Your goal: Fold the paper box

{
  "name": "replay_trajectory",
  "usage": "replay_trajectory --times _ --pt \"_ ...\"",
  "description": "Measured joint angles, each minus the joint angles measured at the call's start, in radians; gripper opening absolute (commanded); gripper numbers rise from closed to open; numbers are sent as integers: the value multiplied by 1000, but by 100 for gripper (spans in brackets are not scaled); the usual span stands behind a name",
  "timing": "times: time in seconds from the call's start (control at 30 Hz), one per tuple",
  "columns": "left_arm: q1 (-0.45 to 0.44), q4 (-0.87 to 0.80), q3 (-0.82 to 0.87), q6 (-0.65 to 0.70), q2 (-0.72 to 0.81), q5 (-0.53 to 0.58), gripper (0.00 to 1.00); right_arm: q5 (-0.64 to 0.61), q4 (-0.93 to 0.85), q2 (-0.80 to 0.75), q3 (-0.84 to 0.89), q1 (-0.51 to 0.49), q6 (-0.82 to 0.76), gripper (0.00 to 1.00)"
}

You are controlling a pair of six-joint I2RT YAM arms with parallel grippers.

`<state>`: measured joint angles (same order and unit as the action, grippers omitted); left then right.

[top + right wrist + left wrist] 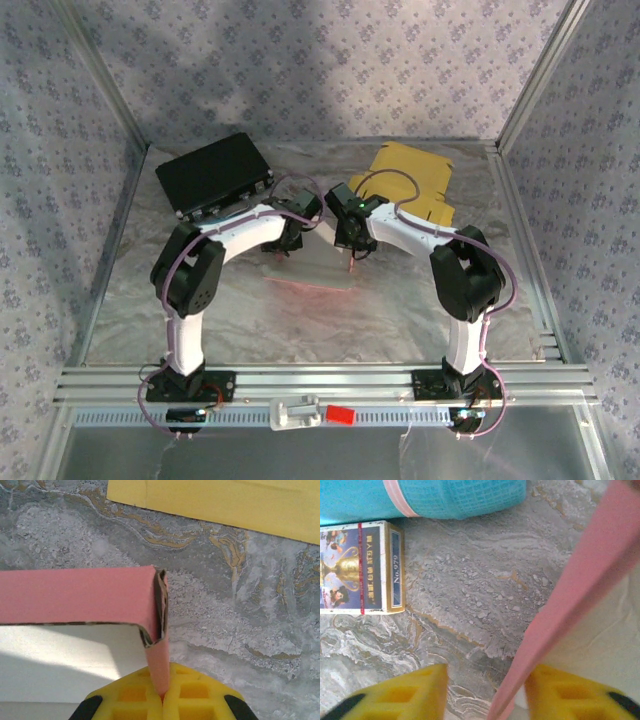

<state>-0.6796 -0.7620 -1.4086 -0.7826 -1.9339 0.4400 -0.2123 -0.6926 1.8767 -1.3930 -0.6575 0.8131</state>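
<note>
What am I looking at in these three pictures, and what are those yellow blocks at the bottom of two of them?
These are two robot arms bolted side by side at the near edge of a table. The wide picture looks down from above and behind them. The other two come from small cameras on each arm's wrist, and the yellow blocks are the fingers of that arm's gripper.

They are folding a pink paper box. The right gripper is shut, pinching a pink flap at the box's corner. The left gripper has its fingers apart; a pink edge of the box runs between them, and it does not look clamped.

Also on the table: a black case at the back left, yellow cardboard at the back right, and, in the left wrist picture, a small printed box beside something blue.
</note>
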Motion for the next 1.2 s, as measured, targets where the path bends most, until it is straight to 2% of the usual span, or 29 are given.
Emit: replay_trajectory --times 0.07,0.23,0.63,0.8,0.97,1.2 --pt "5 6 0 26 32 -25 59 -1 0 0 0 -1 4 0" --pt "20 34 0 69 124 -125 59 -2 -2 3 -5 -4 8 0" --pt "106 54 24 172 116 -225 44 -4 -14 11 -16 -4 11 0" --pt "106 64 10 201 55 -232 35 -4 -14 11 -16 -4 11 0" --pt "106 70 1 223 20 -232 21 -2 -14 11 -17 -4 10 0" --pt "104 81 -2 236 19 -221 26 0 -14 11 -17 -4 10 0"
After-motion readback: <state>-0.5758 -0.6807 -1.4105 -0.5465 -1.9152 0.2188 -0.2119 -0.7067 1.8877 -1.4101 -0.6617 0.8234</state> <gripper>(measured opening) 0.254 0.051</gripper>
